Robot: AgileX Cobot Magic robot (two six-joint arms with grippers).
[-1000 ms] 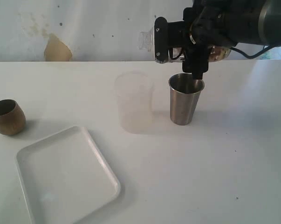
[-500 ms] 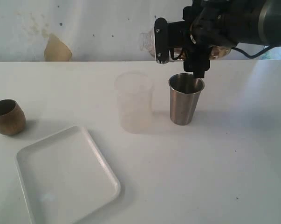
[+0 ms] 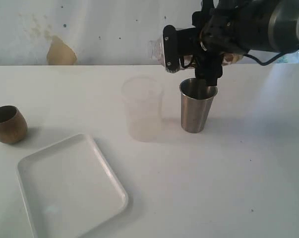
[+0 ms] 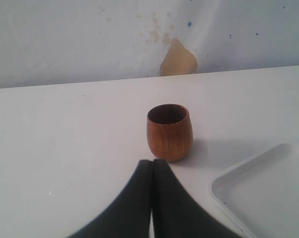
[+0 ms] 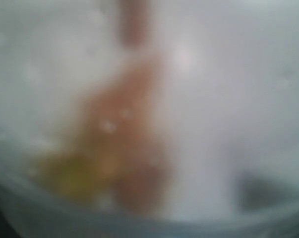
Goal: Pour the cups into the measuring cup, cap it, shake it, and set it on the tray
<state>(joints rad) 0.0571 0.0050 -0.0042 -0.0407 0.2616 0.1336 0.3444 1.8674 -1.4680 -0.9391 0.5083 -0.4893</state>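
Observation:
My right gripper (image 3: 190, 69) hangs just above the steel tumbler (image 3: 196, 109), one black finger over its rim. It is shut on the clear measuring cup (image 3: 154, 47), which is held tipped. That cup fills the right wrist view as a blur (image 5: 149, 124) with brown and yellow contents, hiding the fingers there. The brown wooden cup (image 3: 8, 124) stands at the far left of the table. In the left wrist view my left gripper (image 4: 151, 161) is shut and empty, a little short of the wooden cup (image 4: 170, 131). The white tray (image 3: 70, 191) lies at the front left.
A frosted translucent cup (image 3: 142, 106) stands upright just left of the steel tumbler. A corner of the tray (image 4: 268, 191) shows beside the wooden cup in the left wrist view. The wall behind the table has a tan patch (image 3: 61, 52).
My right gripper has turned slightly over the steel tumbler with the clear cup in it. The cups on the table and the tray have not moved.

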